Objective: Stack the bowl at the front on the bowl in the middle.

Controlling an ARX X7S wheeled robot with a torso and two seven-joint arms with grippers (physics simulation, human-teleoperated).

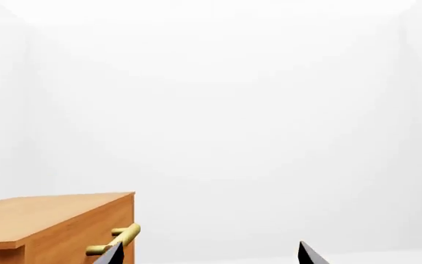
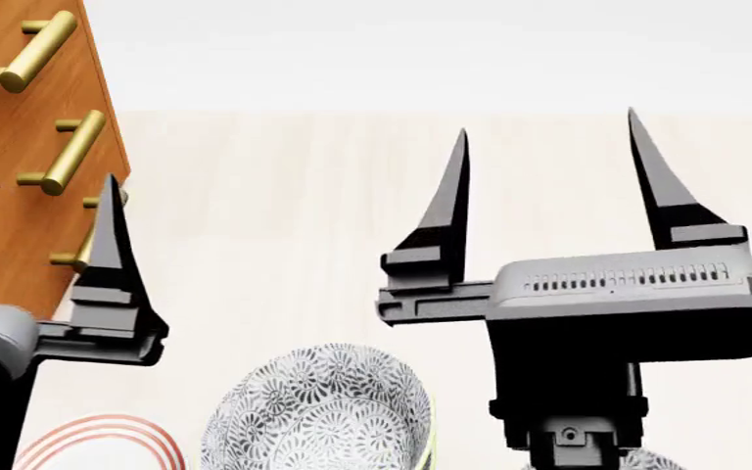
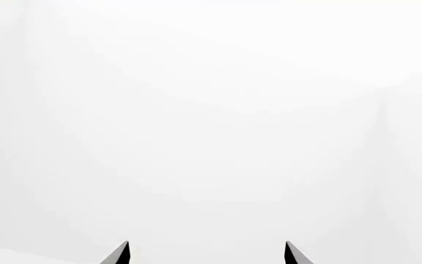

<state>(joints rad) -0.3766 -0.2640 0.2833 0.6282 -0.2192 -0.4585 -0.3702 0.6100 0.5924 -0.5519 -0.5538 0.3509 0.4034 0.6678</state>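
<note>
A deep white bowl with a grey floral pattern (image 2: 317, 411) sits on the pale tabletop at the lower middle of the head view. The edge of a second patterned bowl (image 2: 657, 460) peeks out under the right arm. I cannot tell which is the bowl at the front and which the bowl in the middle. My right gripper (image 2: 548, 171) hangs open above the table, beyond and to the right of the first bowl, and holds nothing. In the left wrist view my left gripper (image 1: 211, 256) is open and empty. One of its fingers (image 2: 109, 245) shows by the cabinet.
A wooden cabinet (image 2: 23, 127) with brass bar handles (image 2: 70, 152) stands at the left, close to the left gripper. A flat plate with red rings (image 2: 89, 446) lies at the bottom left. The light wood tabletop (image 2: 285, 215) stretches to a white wall.
</note>
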